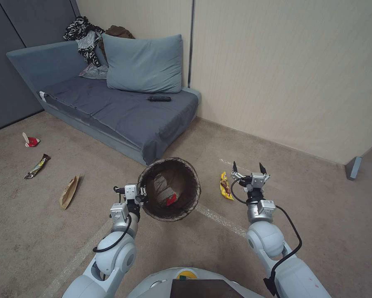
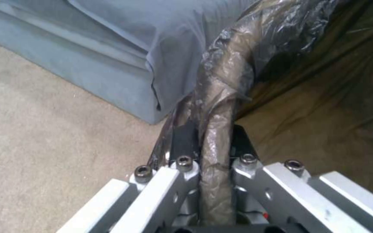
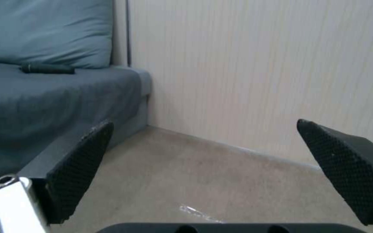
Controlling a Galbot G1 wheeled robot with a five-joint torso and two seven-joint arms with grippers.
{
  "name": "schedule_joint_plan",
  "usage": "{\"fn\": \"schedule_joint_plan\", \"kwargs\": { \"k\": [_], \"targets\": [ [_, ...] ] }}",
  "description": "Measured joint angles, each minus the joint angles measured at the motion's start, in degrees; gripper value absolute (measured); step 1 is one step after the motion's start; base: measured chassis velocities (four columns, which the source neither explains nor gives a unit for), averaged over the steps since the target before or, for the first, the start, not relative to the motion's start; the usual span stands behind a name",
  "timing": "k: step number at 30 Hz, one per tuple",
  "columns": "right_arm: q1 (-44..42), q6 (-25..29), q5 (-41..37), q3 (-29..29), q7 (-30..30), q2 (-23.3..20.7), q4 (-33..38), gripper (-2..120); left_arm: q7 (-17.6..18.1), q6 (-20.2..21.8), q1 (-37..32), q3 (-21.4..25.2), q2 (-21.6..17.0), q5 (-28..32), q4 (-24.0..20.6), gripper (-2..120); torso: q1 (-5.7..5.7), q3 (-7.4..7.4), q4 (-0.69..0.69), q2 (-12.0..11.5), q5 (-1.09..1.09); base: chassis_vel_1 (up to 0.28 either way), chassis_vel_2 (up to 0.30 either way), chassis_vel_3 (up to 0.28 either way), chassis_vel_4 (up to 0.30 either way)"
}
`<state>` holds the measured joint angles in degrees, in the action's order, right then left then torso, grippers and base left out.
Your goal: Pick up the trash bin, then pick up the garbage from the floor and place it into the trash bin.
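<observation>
The trash bin [image 1: 152, 212], lined with a dark bag, hangs tilted above the floor [image 1: 318, 207], its mouth toward me. My left gripper [image 1: 142, 194] is shut on its near-left rim; the left wrist view shows the left gripper [image 2: 212, 137] pinching the bag-wrapped rim [image 2: 227, 87]. A red scrap [image 1: 171, 200] and a wrapper lie inside. My right gripper [image 1: 248, 169] is open and holds nothing, just right of a yellow snack wrapper [image 1: 225, 186] on the carpet. In the right wrist view the right gripper [image 3: 212, 161] has its black pads [image 3: 81, 168] wide apart.
More garbage lies at the left: a red-white carton [image 1: 30, 141], a snack wrapper [image 1: 37, 166] and a brown paper bag [image 1: 69, 191]. A grey sofa [image 1: 123, 111] with a pillow and a black remote [image 1: 159, 99] stands behind the bin. The wall runs along the right.
</observation>
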<state>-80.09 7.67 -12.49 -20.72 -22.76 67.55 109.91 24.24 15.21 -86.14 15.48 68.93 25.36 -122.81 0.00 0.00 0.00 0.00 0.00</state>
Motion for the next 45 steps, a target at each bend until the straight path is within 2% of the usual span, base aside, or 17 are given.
{"fn": "schedule_joint_plan", "kwargs": {
  "k": [5,9,12,13,16,22,23,26,29,32,45],
  "targets": [
    [0.3,0.7,0.0,0.1,-0.2,-0.3,-0.7,100,0.0,0.0,-0.1,0.1,0.0,0.0,0.0,2,0.00,0.00,-0.01,0.0,0.00,0.000,0.000,0.000,0.000],
    [1.3,-0.8,-2.7,0.3,-0.2,-2.8,-1.2,100,0.0,0.0,-0.2,0.1,0.0,0.0,-0.2,2,0.00,0.00,-0.01,0.0,0.02,0.000,0.000,0.000,0.000],
    [3.3,-7.6,-13.8,1.0,-0.3,-8.2,-1.4,100,-0.1,0.0,-0.4,0.1,-0.1,0.0,-0.5,2,0.00,0.00,-0.02,0.0,0.02,0.000,0.000,0.000,0.000],
    [3.3,-7.6,-13.8,1.0,-0.3,-8.2,-1.4,100,-0.1,0.0,-0.4,0.1,-0.1,0.0,-0.5,2,0.00,0.00,-0.02,0.0,0.02,0.000,0.000,0.000,0.000],
    [6.1,-11.7,-21.6,2.2,0.8,-12.2,-3.0,100,-0.1,-0.1,-0.4,0.3,-0.3,0.0,-0.5,2,0.00,0.00,-0.01,0.0,0.01,0.000,0.000,0.000,0.000],
    [10.3,-13.5,-26.7,4.0,4.5,-15.3,-6.7,100,-0.2,-0.1,-0.1,0.1,-0.4,0.0,-0.2,2,0.00,0.00,-0.01,0.0,0.01,0.000,0.000,0.000,0.000],
    [12.8,-14.2,-28.2,5.4,6.1,-16.1,-9.2,100,-0.2,-0.1,0.0,0.0,-0.5,0.0,0.0,2,0.00,0.00,-0.01,0.0,0.00,0.000,0.000,0.000,0.000],
    [14.5,-14.3,-28.7,6.3,7.4,-16.3,-11.2,100,-0.2,-0.1,0.0,-0.1,-0.4,0.1,0.1,2,0.00,0.00,0.01,0.0,0.00,0.000,0.000,0.000,0.000],
    [18.4,-14.4,-29.0,8.8,10.8,-15.7,-17.9,100,-0.2,-0.1,0.3,-0.3,-0.6,0.1,0.4,2,0.00,0.00,-0.01,0.0,0.00,0.000,0.000,0.000,0.000],
    [19.9,-14.3,-28.6,10.1,12.2,-15.0,-21.2,100,-0.2,-0.1,0.3,-0.3,-0.7,0.2,0.4,2,0.00,0.00,-0.01,0.0,0.00,0.000,0.000,0.000,0.000],
    [23.4,-13.6,-26.4,13.5,14.8,-12.9,-28.3,100,-0.3,-0.1,0.3,-0.2,-1.0,0.4,0.4,2,0.00,0.00,-0.01,0.0,0.00,0.000,0.000,0.000,0.000]
  ]
}}
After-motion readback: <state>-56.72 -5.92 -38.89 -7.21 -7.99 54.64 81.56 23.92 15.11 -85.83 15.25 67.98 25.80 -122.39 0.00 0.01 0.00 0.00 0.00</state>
